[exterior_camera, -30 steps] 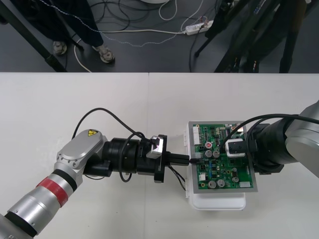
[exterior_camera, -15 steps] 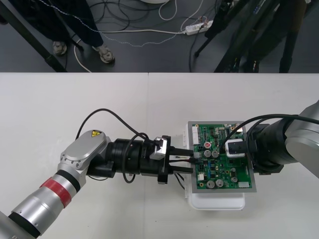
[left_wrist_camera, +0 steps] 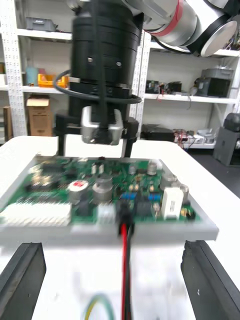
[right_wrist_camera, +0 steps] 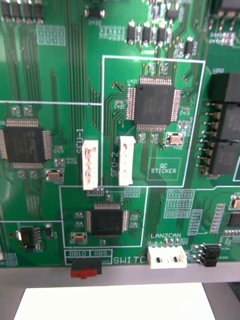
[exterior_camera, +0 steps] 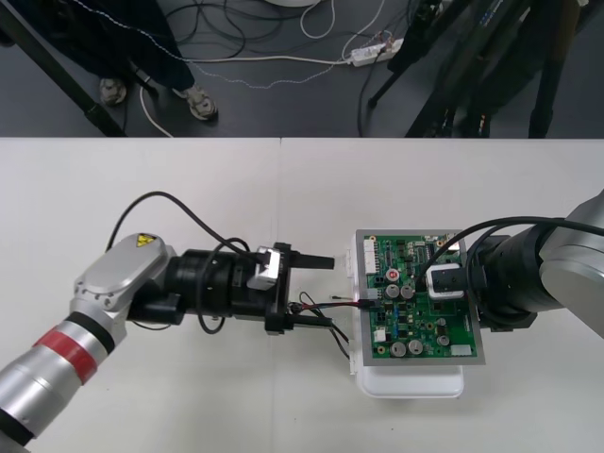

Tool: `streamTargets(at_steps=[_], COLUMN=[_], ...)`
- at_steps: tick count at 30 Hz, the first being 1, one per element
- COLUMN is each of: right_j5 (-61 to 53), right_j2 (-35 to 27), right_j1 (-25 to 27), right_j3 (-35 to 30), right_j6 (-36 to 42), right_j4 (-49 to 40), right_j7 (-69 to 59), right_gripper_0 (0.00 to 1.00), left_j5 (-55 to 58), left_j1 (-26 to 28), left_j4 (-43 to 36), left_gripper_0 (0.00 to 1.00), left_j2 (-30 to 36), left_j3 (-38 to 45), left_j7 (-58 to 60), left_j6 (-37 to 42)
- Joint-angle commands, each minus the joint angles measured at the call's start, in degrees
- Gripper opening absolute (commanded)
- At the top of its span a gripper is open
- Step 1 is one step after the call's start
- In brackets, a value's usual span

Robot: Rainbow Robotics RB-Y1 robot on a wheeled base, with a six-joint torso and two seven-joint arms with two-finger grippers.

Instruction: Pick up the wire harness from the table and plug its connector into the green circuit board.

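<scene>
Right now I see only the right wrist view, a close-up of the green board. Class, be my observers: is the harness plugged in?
Observer: Yes, the black plug sits in the green board's edge nearest the left hand.
Operator: Where do its wires go?
Observer: The wires run from the plug out between the left hand's fingers.
Operator: Is that hand gripping them?
Observer: No, it is open: fingers wide apart, wires loose between them.

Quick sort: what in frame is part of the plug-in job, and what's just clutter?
Job: wire harness, its plug in the green circuit board; white base; left gripper, open beside the board; right gripper at its right edge.
Clutter: floor cables; power strip, both beyond the table.
</scene>
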Motion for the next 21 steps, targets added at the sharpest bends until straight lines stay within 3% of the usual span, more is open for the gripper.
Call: streamTargets(at_steps=[1,12,21], right_j5=[-0.03,-7.50,-22.01], right_j2=[-0.49,-7.25,-12.97], right_j1=[0.45,0.45,0.45], right_j3=[0.48,-3.56,-11.65], right_j6=[-0.23,-0.23,-0.23], right_j4=[-0.75,-0.84,-0.75], right_j7=[-1.68,0.51,3.59], right_gripper_0=[1.00,1.00,1.00], left_j5=[2.46,1.41,0.79], left_j1=[1.46,0.76,0.67], left_j4=[-4.06,-6.08,-19.61], left_gripper_0=[0.79,0.80,0.80], left_j2=[8.03,19.98,32.73], left_j3=[1.52,10.92,16.72], left_j7=[-2.78,-0.40,14.01], left_j6=[1.30,1.21,4.90])
